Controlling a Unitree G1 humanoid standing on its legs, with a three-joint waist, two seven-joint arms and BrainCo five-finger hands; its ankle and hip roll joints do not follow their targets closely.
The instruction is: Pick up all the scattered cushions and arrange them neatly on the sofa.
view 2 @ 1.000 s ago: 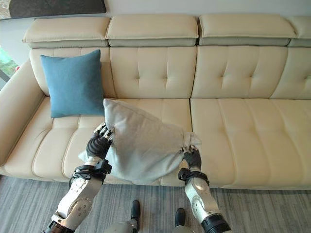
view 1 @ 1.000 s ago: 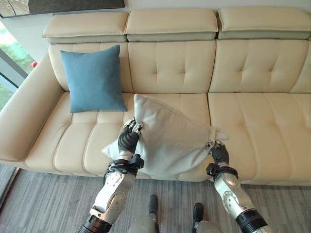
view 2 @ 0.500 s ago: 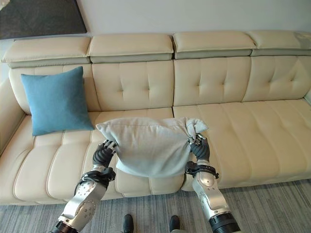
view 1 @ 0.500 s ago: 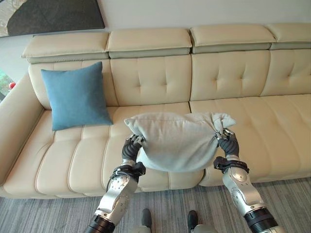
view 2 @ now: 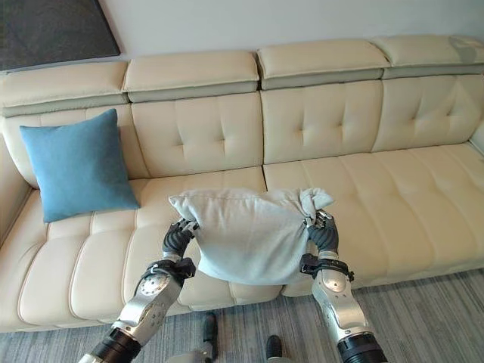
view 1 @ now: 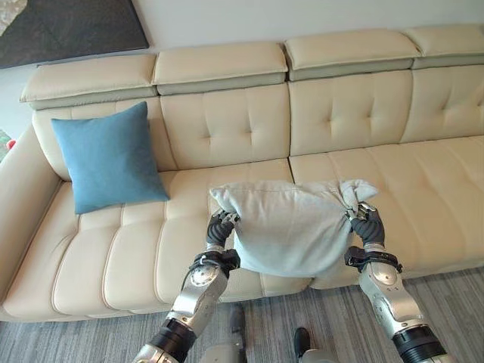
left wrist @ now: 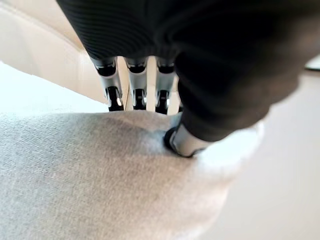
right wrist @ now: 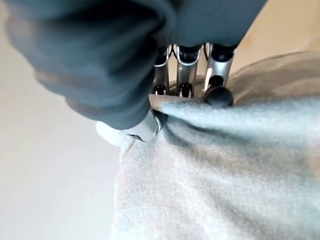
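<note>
a long cream sofa runs across the scene, with tufted back cushions, padded headrests along the top and channelled seat cushions. below its front edge lies a grey wood-grain floor, and on the wall behind its left end hangs a dark picture.

a blue cushion stands upright on the sofa's left seat, leaning against the backrest, square and smooth, well apart from both hands.

the grey cushion hangs in the air in front of the sofa's middle seat, stretched between the two hands. it is pale grey, soft and slack: its top edge runs roughly level from one hand to the other, its body sags below into a rounded belly, and the cloth puckers at each held corner, with the right corner bunched into a small tuft above the fingers.

the left hand has its fingers and thumb curled round the cushion's left corner; in its wrist view the thumb presses into the grey cloth opposite the fingers.

the right hand pinches the right corner the same way, its thumb dug into the fabric against the dark fingertips.
</note>
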